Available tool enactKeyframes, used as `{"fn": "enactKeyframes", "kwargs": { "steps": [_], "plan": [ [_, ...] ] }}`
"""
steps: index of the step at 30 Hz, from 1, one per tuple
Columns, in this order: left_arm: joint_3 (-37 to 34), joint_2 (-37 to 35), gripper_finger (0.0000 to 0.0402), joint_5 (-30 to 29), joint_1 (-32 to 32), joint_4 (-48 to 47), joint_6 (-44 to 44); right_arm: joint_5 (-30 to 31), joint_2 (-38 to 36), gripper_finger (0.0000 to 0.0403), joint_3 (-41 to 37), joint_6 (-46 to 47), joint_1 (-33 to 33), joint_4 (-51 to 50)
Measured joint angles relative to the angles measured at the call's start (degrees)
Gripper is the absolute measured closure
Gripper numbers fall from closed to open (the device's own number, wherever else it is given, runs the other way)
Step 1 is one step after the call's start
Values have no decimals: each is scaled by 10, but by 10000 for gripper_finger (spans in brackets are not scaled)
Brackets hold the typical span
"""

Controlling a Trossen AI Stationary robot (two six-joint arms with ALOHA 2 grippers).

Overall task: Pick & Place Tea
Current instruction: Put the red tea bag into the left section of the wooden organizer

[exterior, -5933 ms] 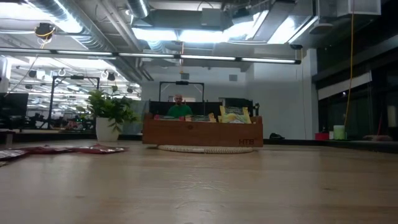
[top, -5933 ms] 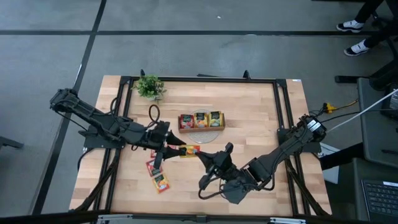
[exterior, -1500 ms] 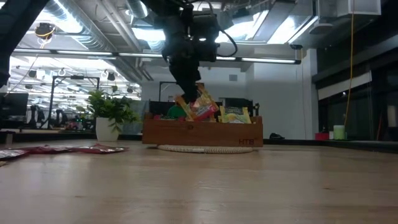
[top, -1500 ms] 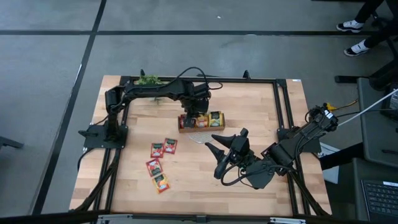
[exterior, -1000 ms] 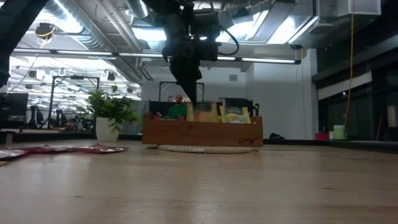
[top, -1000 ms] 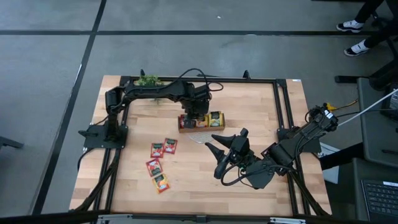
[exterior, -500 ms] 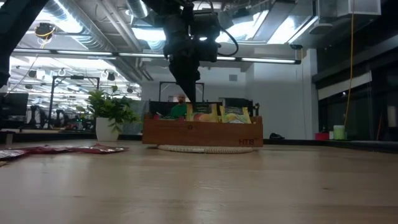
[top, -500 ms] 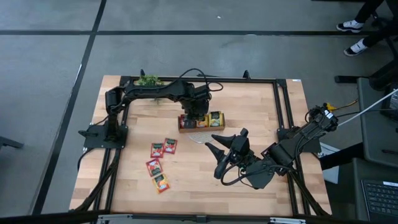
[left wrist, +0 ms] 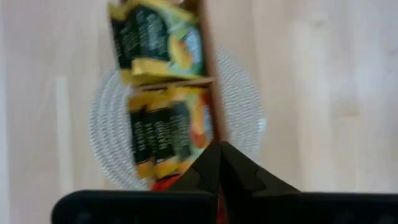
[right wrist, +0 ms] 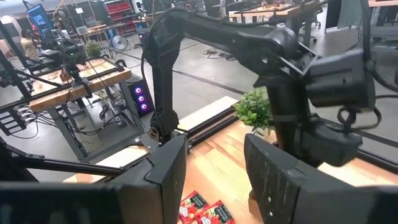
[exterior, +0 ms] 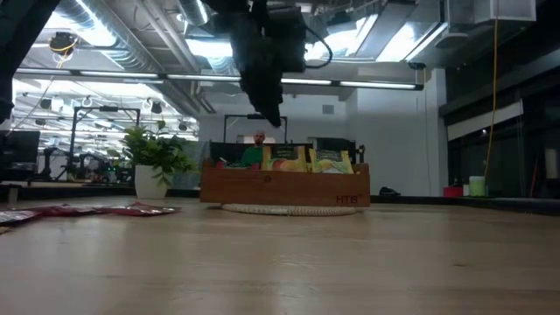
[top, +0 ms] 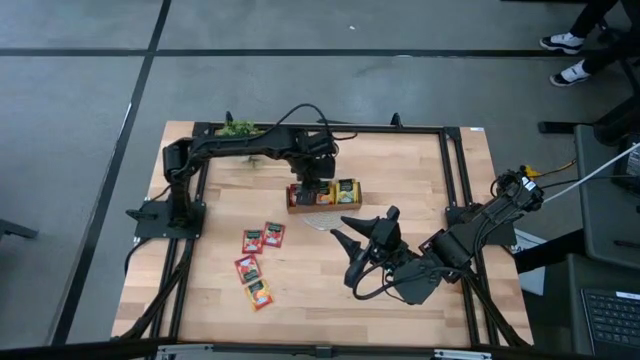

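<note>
The left gripper hangs above the wooden tray, its fingers pressed together and holding nothing; the tray's tea sachets stand upright in the compartments directly beneath it. Four loose sachets lie flat on the table, well to the near left of the tray. The right gripper waits near the tray's near right side, fingers spread and empty.
</note>
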Motion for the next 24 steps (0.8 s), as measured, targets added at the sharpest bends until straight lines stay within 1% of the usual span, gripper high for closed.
{"fn": "enactKeyframes", "kwargs": {
  "steps": [4,7,10,12,15,18,21,24],
  "plan": [
    [0,-10,399,33,-3,6,-24,0,0,240,0,0,0,-4],
    [0,-25,399,79,-7,19,-46,0,0,240,0,-1,0,-6],
    [-1,-51,400,101,-22,62,-74,-8,0,240,0,14,0,-19],
    [-16,-77,399,103,-36,114,-100,-12,0,240,0,32,0,-34],
    [-62,-130,400,82,-58,197,-145,-17,0,240,0,63,0,-60],
    [-120,-185,400,48,-78,240,-185,-31,0,240,0,87,0,-85],
    [-179,-243,395,26,-103,266,-224,-45,0,240,0,96,-1,-102],
    [-232,-301,389,3,-140,304,-268,-89,0,240,0,89,-7,-108]
  ]
}}
